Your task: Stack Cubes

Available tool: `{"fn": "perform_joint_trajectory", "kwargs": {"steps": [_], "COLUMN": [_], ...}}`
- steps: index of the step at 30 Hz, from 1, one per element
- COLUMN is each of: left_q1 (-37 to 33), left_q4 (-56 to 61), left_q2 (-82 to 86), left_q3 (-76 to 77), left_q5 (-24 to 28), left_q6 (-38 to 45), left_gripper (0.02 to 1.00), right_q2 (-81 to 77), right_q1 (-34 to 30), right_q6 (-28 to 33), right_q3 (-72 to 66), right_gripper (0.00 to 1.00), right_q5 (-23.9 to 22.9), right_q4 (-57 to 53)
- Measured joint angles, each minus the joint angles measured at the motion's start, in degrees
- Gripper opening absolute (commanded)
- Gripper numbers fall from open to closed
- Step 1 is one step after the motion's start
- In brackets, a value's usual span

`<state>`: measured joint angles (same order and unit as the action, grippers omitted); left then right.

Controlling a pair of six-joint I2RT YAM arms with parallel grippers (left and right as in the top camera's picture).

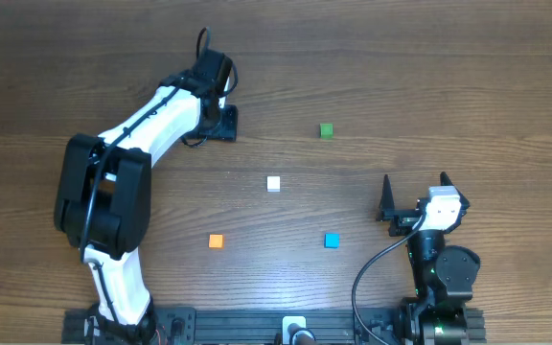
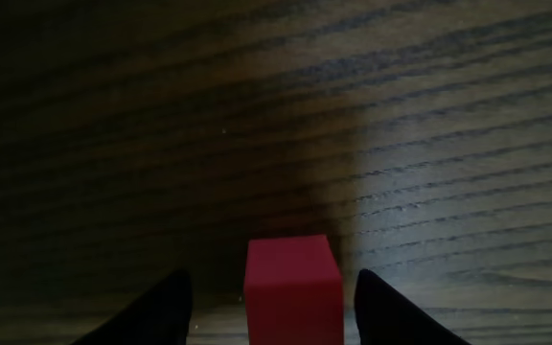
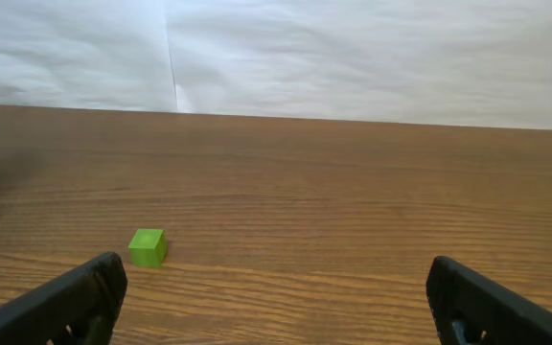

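Left claw point(image 1: 220, 120) is lowered to the tabletop point(image 1: 468, 67), up and to the left of the white cube point(image 1: 273, 183) in the top view. Its fingers are held apart. A red cube point(image 2: 292, 287) is seen between them in the left wrist view, resting flat on the wood. A narrow gap is left on each side of the red cube, so it is not gripped. Shadow is cast over the wood around it.

Right claw point(image 1: 415, 196) is placed to the right of the white cube, well apart from it and close to its own arm's base. Its fingers are spread wide over bare wood.

A green cube point(image 1: 326, 130) is found up and to the right of the white cube, apart from it; in the right wrist view it is seen ahead of the right claw, off toward one finger. An orange cube point(image 1: 216, 241) is set below and to the left of the white cube. A blue cube point(image 1: 331, 241) is set below and to the right of the white cube, between it and the right arm's base.

All cubes are lying singly on the tabletop, well apart; none is stacked yet. A white backdrop point(image 3: 353, 57) is seen beyond the far edge of the tabletop.
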<state>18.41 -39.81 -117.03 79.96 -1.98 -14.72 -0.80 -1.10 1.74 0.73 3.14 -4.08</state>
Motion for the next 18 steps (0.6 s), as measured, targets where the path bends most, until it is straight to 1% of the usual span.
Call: {"fn": "perform_joint_trajectory", "kwargs": {"steps": [4, 12, 15, 18], "left_q1": [0.00, 0.02, 0.17, 0.35], "left_q4": [0.00, 0.35, 0.42, 0.44], "left_q2": [-0.24, -0.31, -0.31, -0.31], "left_q3": [0.00, 0.00, 0.00, 0.00], "left_q5": [0.00, 0.00, 0.02, 0.00], "left_q6": [-0.28, -0.37, -0.59, -1.01], "left_gripper": [0.430, 0.325, 0.270, 0.187], "right_q2": [0.00, 0.00, 0.00, 0.00], "right_q1": [0.00, 0.00, 0.00, 0.00], "right_q6": [0.00, 0.02, 0.04, 0.02], "right_q3": [0.00, 0.00, 0.00, 0.00], "right_gripper": [0.993, 0.991, 0.991, 0.991], "right_q5": [0.00, 0.00, 0.00, 0.00], "right_q4": [0.00, 0.00, 0.00, 0.00]}}
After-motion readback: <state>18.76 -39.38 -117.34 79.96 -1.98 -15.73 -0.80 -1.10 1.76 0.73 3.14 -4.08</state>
